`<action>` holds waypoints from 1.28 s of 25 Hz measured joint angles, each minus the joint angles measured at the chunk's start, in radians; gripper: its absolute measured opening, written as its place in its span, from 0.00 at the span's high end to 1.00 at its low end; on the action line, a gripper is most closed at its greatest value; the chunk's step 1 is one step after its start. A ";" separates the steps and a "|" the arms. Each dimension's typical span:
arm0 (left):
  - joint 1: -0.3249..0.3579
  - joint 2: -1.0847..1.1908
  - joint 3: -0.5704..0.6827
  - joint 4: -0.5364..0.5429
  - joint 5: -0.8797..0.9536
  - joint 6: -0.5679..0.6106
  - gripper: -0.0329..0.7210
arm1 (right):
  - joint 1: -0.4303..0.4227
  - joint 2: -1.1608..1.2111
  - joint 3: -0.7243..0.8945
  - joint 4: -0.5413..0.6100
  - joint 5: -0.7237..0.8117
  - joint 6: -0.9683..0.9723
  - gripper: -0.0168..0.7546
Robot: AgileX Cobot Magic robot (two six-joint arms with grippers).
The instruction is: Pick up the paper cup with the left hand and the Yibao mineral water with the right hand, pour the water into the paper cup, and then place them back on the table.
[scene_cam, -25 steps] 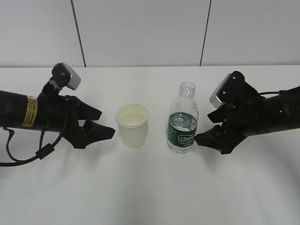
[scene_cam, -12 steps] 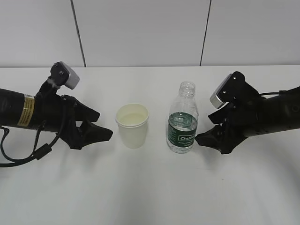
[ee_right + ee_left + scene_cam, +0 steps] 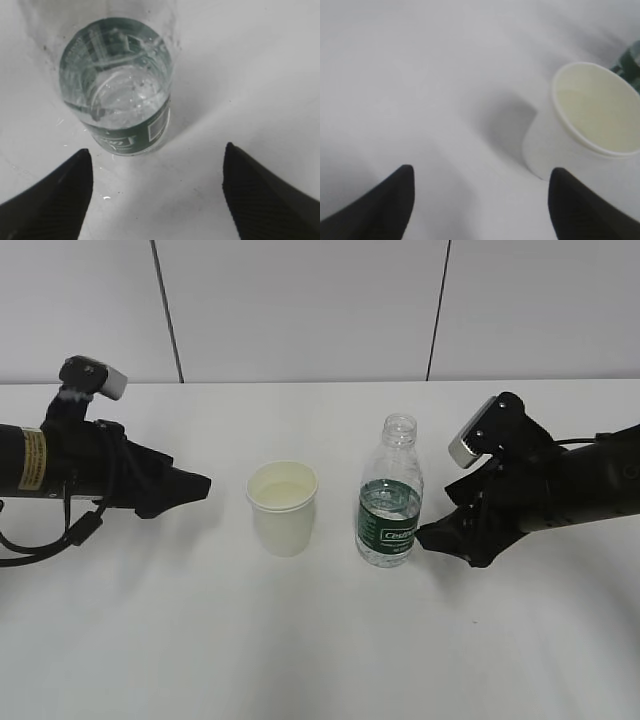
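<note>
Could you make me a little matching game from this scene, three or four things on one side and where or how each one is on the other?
Things:
1. paper cup
2. Yibao mineral water
3. left hand's tool
4. right hand's tool

Descriptions:
A. open, its tip right beside the bottle's base
B. upright, clear, dark green label, no cap
C. open, holding nothing, off to the cup's left with a gap
D. white, upright on the table, left of the bottle

Pairs: 1-D, 2-B, 3-C, 4-A
</note>
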 joint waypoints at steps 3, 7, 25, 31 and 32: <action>0.022 0.000 0.000 -0.026 0.080 -0.001 0.24 | 0.000 0.000 0.000 0.000 0.000 0.006 0.21; 0.056 0.000 0.000 -0.041 0.190 -0.001 0.25 | 0.000 0.000 0.000 0.000 -0.004 0.022 0.21; 0.240 0.000 0.000 -0.571 0.335 -0.005 0.27 | 0.000 0.000 0.000 0.000 -0.006 0.036 0.21; 0.238 -0.007 0.000 -0.413 0.433 -0.014 0.27 | 0.000 0.000 0.000 0.000 -0.006 0.045 0.21; 0.233 -0.017 0.001 -0.362 0.482 -0.024 0.27 | 0.000 0.000 0.000 0.000 -0.006 0.046 0.21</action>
